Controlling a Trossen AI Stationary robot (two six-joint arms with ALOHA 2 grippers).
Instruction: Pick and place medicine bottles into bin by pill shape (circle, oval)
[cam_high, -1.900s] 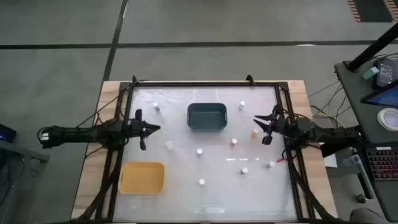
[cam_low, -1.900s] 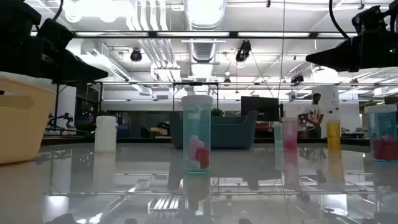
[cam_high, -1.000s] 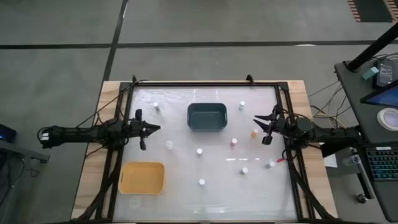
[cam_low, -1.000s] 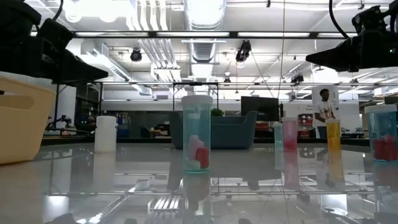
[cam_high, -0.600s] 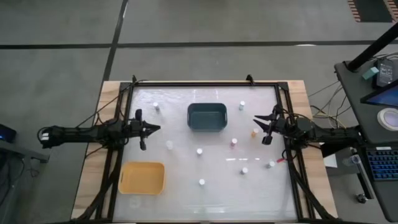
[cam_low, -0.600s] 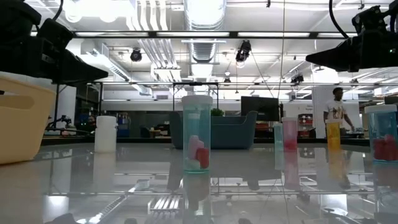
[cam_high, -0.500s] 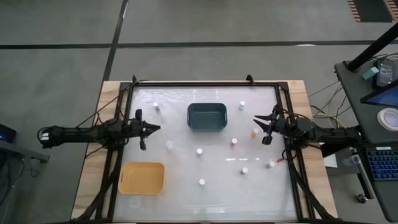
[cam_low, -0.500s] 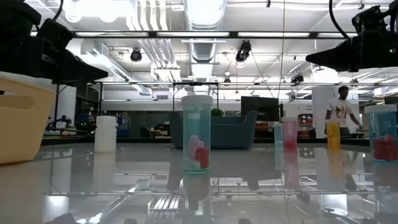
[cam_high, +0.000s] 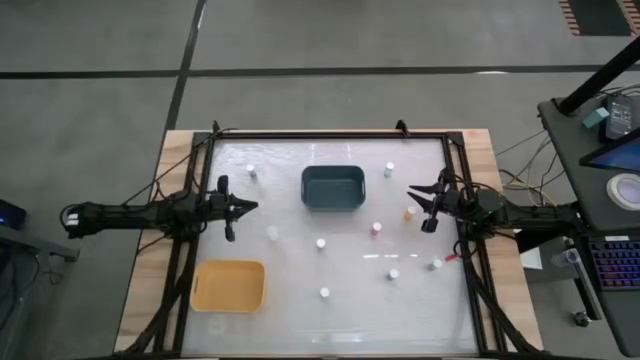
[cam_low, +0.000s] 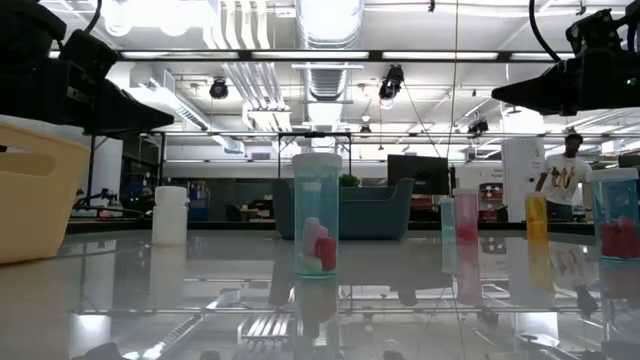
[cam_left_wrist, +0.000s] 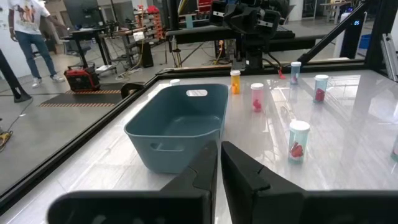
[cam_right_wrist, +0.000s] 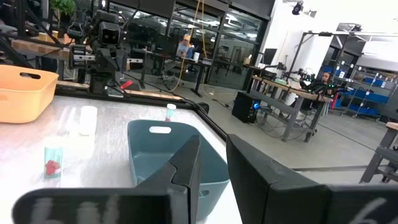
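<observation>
My right end effector (cam_high: 421, 205) (empty, fingers slightly apart) hangs beside the amber-orange plastic medicine bottle (cam_high: 409, 213); a careless approach could topple it.

The table (cam_high: 330, 310) is viewed from directly overhead; level across it from table-top height; and from each wrist, facing inward. The blue bin (cam_high: 333, 188) is shared by all views.

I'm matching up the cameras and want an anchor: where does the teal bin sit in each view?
High: teal bin, back centre.
Low: middle, behind a clear bottle.
Left wrist: ahead of the claw.
Right wrist: ahead of the claw.
Shared landmark: teal bin.
</observation>
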